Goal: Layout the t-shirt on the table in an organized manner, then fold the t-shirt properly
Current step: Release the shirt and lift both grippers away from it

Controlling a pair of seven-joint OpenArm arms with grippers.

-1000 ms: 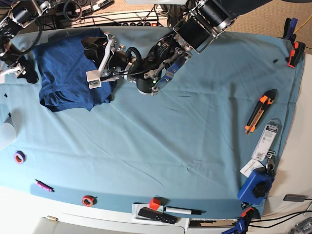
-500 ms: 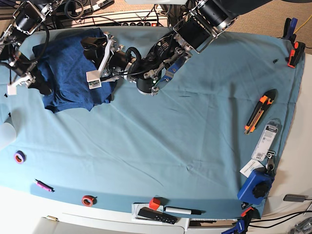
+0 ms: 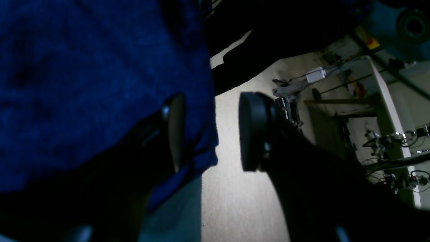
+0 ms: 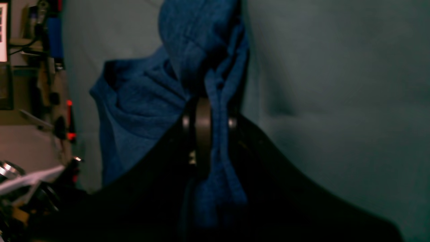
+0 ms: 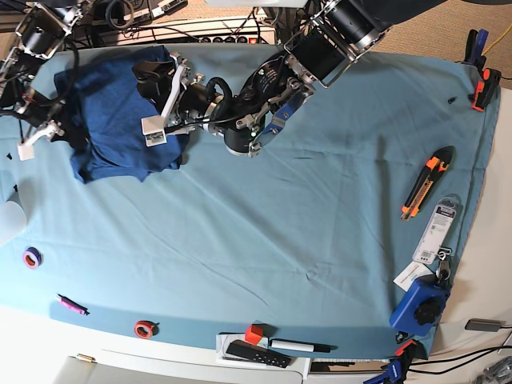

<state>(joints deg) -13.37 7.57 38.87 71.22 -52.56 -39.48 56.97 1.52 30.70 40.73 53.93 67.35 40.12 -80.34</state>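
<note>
The dark navy t-shirt [image 5: 112, 120] lies bunched at the table's [image 5: 264, 240] far left corner. My right gripper [image 5: 68, 132] is at the shirt's left edge. In the right wrist view this gripper [image 4: 211, 131] is shut on a gathered fold of the t-shirt [image 4: 141, 111], above the teal table cloth [image 4: 336, 84]. My left gripper [image 5: 156, 84] rests at the shirt's right side. In the left wrist view it [image 3: 210, 131] stands open, with one finger on the t-shirt [image 3: 84, 84] and the shirt's edge reaching partway into the gap.
An orange box cutter [image 5: 426, 182], a packaged item [image 5: 436, 232] and a blue device [image 5: 420, 304] lie at the right. A purple tape roll [image 5: 32, 258], pink marker [image 5: 72, 305], red tape roll [image 5: 144, 329], remote [image 5: 256, 354] and black pen [image 5: 300, 346] line the near edge. Clamps [image 5: 482, 80] hold the far right corner.
My right gripper has moved in onto the shirt's left edge and closed on a fold of it. The shirt's left side has shifted slightly. The left arm has stayed still.
</note>
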